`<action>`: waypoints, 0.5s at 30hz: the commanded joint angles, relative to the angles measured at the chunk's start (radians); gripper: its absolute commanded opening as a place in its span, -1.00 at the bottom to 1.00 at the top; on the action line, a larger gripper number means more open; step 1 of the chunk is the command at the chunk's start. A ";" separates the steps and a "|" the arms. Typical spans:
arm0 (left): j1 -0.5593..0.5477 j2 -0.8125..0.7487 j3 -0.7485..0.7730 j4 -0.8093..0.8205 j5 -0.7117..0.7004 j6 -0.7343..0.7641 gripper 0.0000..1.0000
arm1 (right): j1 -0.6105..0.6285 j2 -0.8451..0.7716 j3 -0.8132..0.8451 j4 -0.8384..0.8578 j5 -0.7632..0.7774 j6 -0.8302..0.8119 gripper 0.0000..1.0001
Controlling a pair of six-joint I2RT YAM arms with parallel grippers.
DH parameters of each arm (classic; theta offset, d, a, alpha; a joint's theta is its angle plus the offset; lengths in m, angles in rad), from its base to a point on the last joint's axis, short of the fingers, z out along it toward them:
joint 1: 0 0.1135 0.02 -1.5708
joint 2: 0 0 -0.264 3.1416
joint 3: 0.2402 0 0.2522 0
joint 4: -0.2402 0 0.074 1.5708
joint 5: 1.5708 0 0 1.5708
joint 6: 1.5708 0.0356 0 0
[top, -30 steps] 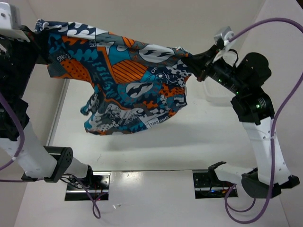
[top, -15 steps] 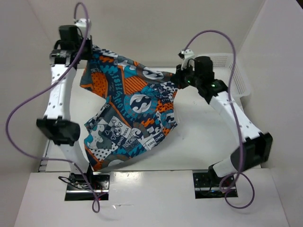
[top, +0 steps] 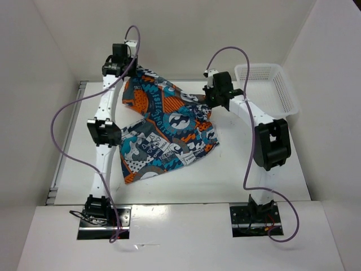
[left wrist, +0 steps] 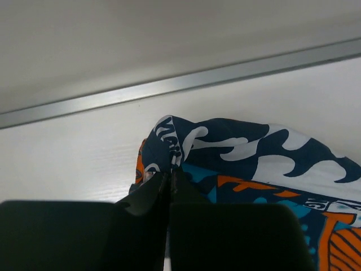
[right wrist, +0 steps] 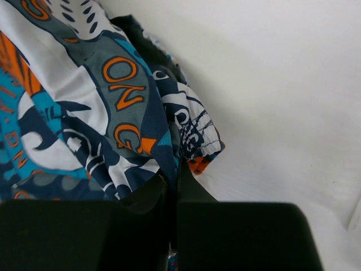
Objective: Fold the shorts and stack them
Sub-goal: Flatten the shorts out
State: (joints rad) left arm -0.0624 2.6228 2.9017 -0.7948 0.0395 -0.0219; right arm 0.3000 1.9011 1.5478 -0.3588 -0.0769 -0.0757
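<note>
The shorts [top: 163,127], printed in teal, orange, white, grey and black, lie spread on the white table, with the far edge held up between both grippers. My left gripper [top: 128,76] is shut on the far left corner of the shorts [left wrist: 237,147], near the back wall. My right gripper [top: 207,97] is shut on the far right corner of the shorts [right wrist: 101,107]. The lower part of the cloth rests on the table.
A white mesh basket [top: 266,87] stands at the back right, just beyond the right arm. A metal strip [left wrist: 180,84] runs along the table's left edge close to the left gripper. The side walls close in the table on both sides.
Both arms have swung down and away toward the back of the table, carrying the shorts from hanging high in the air to lying mostly on the table.
</note>
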 commanded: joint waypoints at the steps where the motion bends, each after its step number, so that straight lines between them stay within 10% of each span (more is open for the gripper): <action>1: -0.014 0.117 0.212 -0.008 -0.075 0.022 -1.00 | -0.024 0.045 0.098 0.049 0.085 0.014 -1.00; 5: -0.014 0.158 0.237 0.025 -0.104 0.022 -0.99 | -0.024 0.145 0.191 0.049 0.134 0.062 -0.89; 6: -0.014 0.158 0.223 0.044 -0.113 0.022 -0.94 | -0.024 0.162 0.214 0.049 0.147 0.071 -0.34; 10: -0.014 0.148 0.232 0.031 -0.154 0.022 0.82 | -0.024 0.210 0.340 0.017 0.158 0.096 0.75; 15: 0.054 0.001 0.232 -0.212 -0.034 0.022 1.00 | -0.013 0.084 0.230 -0.025 0.132 0.096 0.83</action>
State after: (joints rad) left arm -0.0631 2.7625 3.0894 -0.8623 -0.0624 -0.0013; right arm 0.2817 2.1010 1.8065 -0.3626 0.0536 0.0032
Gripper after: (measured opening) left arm 0.997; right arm 0.915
